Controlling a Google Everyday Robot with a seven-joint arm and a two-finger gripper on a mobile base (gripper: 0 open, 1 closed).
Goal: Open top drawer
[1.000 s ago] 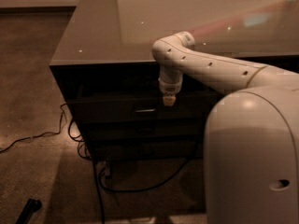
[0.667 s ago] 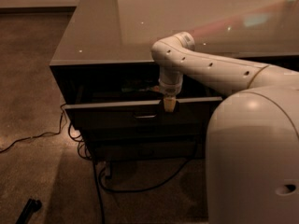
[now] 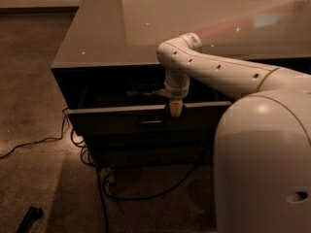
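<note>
The top drawer [image 3: 112, 123] is a wide dark drawer just under the glossy countertop [image 3: 121, 33]. It stands pulled out a little toward me, with a dark gap behind its front. Its small metal pull [image 3: 150, 122] shows at the centre of the front. My gripper [image 3: 175, 109] hangs straight down from the white arm [image 3: 218, 72]. Its beige tip sits at the top edge of the drawer front, just right of the pull. A few small coloured things [image 3: 142, 89] show dimly inside the drawer.
More dark drawer fronts [image 3: 146, 147] lie below the top one. Black cables [image 3: 121, 194] trail over the floor under and left of the cabinet. A small dark object [image 3: 29, 218] lies at the bottom left. My white body [image 3: 262, 169] fills the lower right.
The top drawer has slid out toward me from its shut position, opening a gap behind its front. My gripper moved with its top edge, slightly toward me.
</note>
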